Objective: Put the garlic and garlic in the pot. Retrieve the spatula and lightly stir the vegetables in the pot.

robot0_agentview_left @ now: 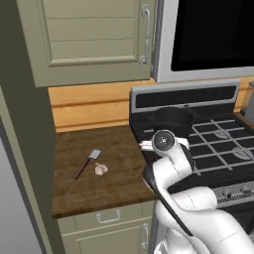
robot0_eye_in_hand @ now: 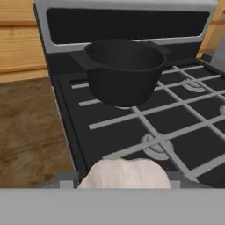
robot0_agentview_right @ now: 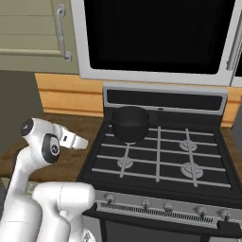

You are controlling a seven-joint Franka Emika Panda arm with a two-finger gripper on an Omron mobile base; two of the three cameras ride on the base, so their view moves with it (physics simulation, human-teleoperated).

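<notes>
A wooden counter [robot0_agentview_left: 109, 171] carries the spatula [robot0_agentview_left: 87, 163] and one garlic [robot0_agentview_left: 100, 169]; the stove [robot0_agentview_right: 160, 156] bears the pot [robot0_agentview_right: 130, 124].

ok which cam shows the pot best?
Hand view: the pot sits close and central, rim and side handle clear. Right base view shows the whole pot smaller, on the stove's rear-left burner. In the left base view, the pot is partly hidden by the arm.

Two garlic bulbs [robot0_agentview_left: 100, 169] [robot0_eye_in_hand: 125, 173], one pot [robot0_eye_in_hand: 123, 70], one spatula [robot0_agentview_left: 87, 163].
</notes>
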